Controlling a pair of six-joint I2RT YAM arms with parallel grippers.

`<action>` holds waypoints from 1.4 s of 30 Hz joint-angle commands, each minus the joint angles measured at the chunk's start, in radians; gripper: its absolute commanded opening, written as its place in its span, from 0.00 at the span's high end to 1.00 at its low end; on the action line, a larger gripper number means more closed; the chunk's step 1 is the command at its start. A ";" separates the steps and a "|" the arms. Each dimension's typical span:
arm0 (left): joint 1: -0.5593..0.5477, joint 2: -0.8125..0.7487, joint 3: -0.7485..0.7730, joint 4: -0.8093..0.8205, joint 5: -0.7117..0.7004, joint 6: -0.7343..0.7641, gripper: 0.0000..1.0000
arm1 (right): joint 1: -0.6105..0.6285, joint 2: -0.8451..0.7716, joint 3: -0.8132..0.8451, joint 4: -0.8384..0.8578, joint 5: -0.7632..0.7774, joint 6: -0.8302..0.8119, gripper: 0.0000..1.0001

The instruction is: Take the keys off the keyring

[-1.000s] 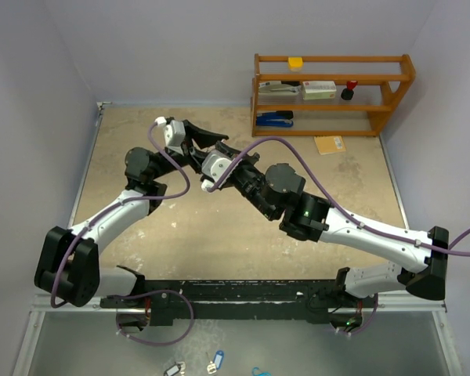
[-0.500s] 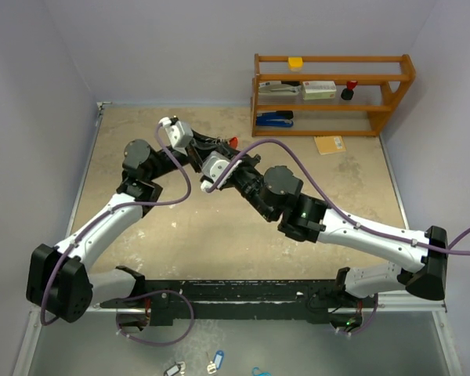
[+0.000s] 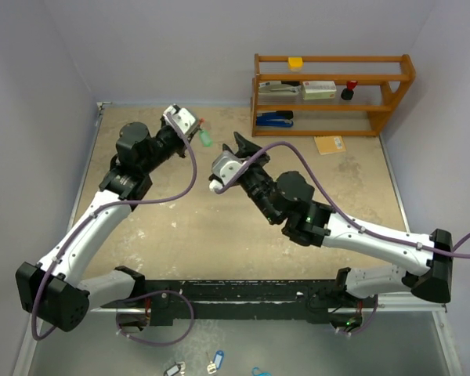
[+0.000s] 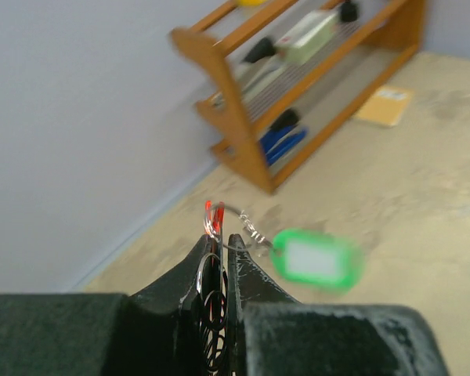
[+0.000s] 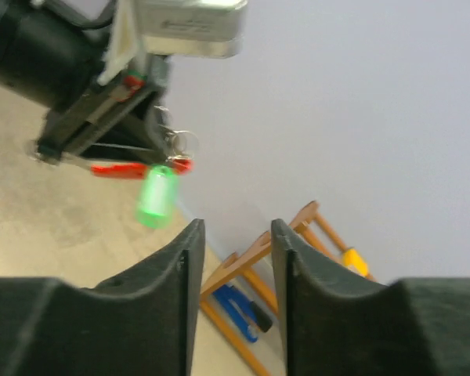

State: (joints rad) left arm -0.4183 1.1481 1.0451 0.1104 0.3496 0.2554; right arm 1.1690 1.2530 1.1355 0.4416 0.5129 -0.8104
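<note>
- The left gripper [image 4: 219, 244], raised over the far left part of the table [image 3: 180, 235], was clamped shut on the red keyring [image 4: 213, 213].
- The green-tagged key [image 4: 316, 261], blurred, hung in the air from the keyring's silver chain [image 4: 249, 232], just beside the fingertips.
- The right gripper [image 5: 236, 235] stood nearby, its jaws parted and empty, facing the key.
- A wooden rack [image 3: 333, 94] stood at the table's far edge.

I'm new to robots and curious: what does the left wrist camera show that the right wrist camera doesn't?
Only left wrist: a tan packet on the table, and the left gripper seen from behind, pinched on the keyring. Only right wrist: the right gripper, open and holding nothing, plus the left arm's white camera box. Both: the green-tagged keys dangling from the red keyring, and the wooden shelf.
</note>
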 commanded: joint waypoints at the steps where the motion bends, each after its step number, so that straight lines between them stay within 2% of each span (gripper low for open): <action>1: 0.020 -0.006 0.119 -0.120 -0.188 0.139 1.00 | 0.006 -0.048 -0.013 0.192 0.094 -0.052 0.54; 6: 0.017 -0.010 0.169 -0.159 -0.169 0.148 1.00 | 0.008 -0.033 -0.074 0.322 0.122 -0.040 0.37; 10: 0.007 -0.039 0.152 -0.137 -0.121 0.133 1.00 | 0.007 -0.030 -0.112 0.312 0.038 0.097 0.30; 13: 0.005 -0.054 0.161 -0.129 -0.051 0.123 1.00 | 0.006 -0.035 -0.189 0.425 -0.023 0.129 0.20; 15: 0.004 -0.065 0.168 -0.129 0.000 0.115 1.00 | 0.002 -0.045 -0.222 0.490 -0.060 0.147 0.16; 22: -0.008 -0.121 0.140 -0.061 0.114 0.039 1.00 | -0.157 -0.126 -0.274 0.438 -0.307 0.416 0.15; 26: -0.014 -0.129 0.133 -0.045 0.168 0.026 1.00 | -0.228 -0.142 -0.287 0.442 -0.431 0.496 0.14; 34: -0.017 -0.128 0.125 -0.013 0.212 0.002 1.00 | -0.246 -0.139 -0.250 0.420 -0.603 0.568 0.19; 42: -0.023 -0.149 0.106 0.012 0.237 -0.017 1.00 | -0.246 -0.092 -0.239 0.453 -0.663 0.620 0.18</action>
State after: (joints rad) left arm -0.4335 1.0306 1.1625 0.0330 0.5488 0.2676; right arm 0.9283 1.1343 0.8524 0.8272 -0.0978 -0.2363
